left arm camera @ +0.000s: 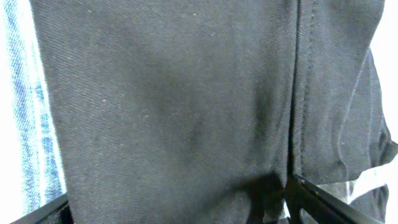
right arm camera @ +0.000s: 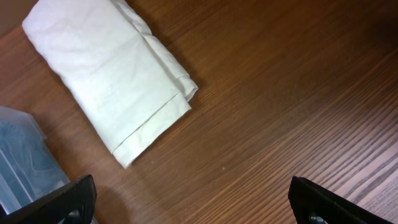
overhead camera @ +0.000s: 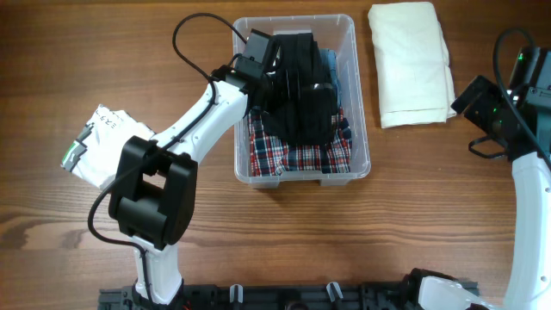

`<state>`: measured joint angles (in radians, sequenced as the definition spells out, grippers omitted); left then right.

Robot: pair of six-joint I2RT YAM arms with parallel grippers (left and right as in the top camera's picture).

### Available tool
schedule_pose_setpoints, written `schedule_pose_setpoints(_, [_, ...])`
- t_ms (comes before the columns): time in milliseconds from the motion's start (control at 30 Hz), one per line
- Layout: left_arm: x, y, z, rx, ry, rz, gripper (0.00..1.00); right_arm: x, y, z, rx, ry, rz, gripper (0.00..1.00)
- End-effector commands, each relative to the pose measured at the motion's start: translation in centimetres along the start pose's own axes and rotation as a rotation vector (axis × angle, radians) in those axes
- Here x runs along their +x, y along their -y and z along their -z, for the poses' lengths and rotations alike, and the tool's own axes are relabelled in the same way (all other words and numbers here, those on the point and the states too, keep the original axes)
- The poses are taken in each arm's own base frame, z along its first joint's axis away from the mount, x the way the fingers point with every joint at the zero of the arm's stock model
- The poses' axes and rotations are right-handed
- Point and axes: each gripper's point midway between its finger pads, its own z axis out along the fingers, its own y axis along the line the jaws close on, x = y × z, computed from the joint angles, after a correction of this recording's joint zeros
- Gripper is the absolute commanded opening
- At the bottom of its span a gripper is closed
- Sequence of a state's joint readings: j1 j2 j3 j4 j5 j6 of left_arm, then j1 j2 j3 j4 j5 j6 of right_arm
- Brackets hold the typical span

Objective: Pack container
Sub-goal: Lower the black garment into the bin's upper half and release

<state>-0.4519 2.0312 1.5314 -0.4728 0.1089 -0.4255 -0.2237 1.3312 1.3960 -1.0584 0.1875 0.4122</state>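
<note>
The container (overhead camera: 362,129) is a clear plastic bin at the table's middle back. It holds a plaid garment (overhead camera: 284,155), a denim one (overhead camera: 331,65) and a black garment (overhead camera: 297,95) lying on top. My left gripper (overhead camera: 277,53) is inside the bin at its back left, right over the black garment. In the left wrist view the black cloth (left arm camera: 174,99) fills the frame and my fingers (left arm camera: 180,208) stand wide apart, open. My right gripper (overhead camera: 465,102) is open and empty (right arm camera: 193,199) over bare table, next to a folded white garment (overhead camera: 411,60).
A folded white and grey patterned garment (overhead camera: 99,142) lies at the left, partly under my left arm. The white garment (right arm camera: 106,68) and a corner of the bin (right arm camera: 18,155) show in the right wrist view. The table's front edge holds a black rail (overhead camera: 284,297).
</note>
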Motion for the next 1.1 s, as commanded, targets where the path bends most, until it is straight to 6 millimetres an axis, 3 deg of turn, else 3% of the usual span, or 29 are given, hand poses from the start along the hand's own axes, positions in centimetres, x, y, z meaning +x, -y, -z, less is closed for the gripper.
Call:
schedule_pose_setpoints(0, [-1.5,-1.1,0.9,-0.089,0.072,-0.049,0.9,-0.1,0.1,-0.2,0.009,-0.001,-0.007,1.0])
schedule_pose_setpoints(67, [-2.8,-0.9,2.5,-0.107,0.124,-0.085,0.9,-0.1,0.1,-0.2,0.009,-0.001,-0.007,1.0])
schedule_pose_setpoints(200, [-5.8,1.0,8.1,-0.065,0.257,-0.089,0.92,-0.1,0.1,-0.2,0.009,-0.001,-0.007,1.0])
schedule_pose_setpoints(300, [-6.7,1.7,11.8,-0.041,0.31,-0.088,0.91,-0.1,0.1,-0.2,0.009,-0.001,-0.007,1.0])
schedule_pose_setpoints(400, [-6.6,1.0,15.2,-0.05,0.323,-0.073,0.93,-0.1,0.1,-0.2,0.009,-0.001,-0.007,1.0])
schedule_pose_setpoints(433, [-6.4,-0.1,16.7,-0.07,0.316,-0.056,0.97,-0.1,0.1,-0.2,0.009,-0.001,-0.007,1.0])
schedule_pose_setpoints(533, [-5.6,-3.5,19.0,-0.137,0.28,-0.003,1.0,-0.1,0.1,-0.2,0.009,-0.001,-0.007,1.0])
schedule_pose_setpoints(733, [-3.8,-13.7,21.8,-0.341,0.191,0.204,1.0,-0.1,0.1,-0.2,0.009,-0.001,-0.007,1.0])
schedule_pose_setpoints(867, [-2.2,-20.8,24.0,-0.451,0.159,0.438,1.0,-0.1,0.1,-0.2,0.009,-0.001,-0.007,1.0])
schedule_pose_setpoints(1067, [1.6,-27.7,26.9,-0.567,0.098,0.682,1.0,-0.1,0.1,-0.2,0.009,-0.001,-0.007,1.0])
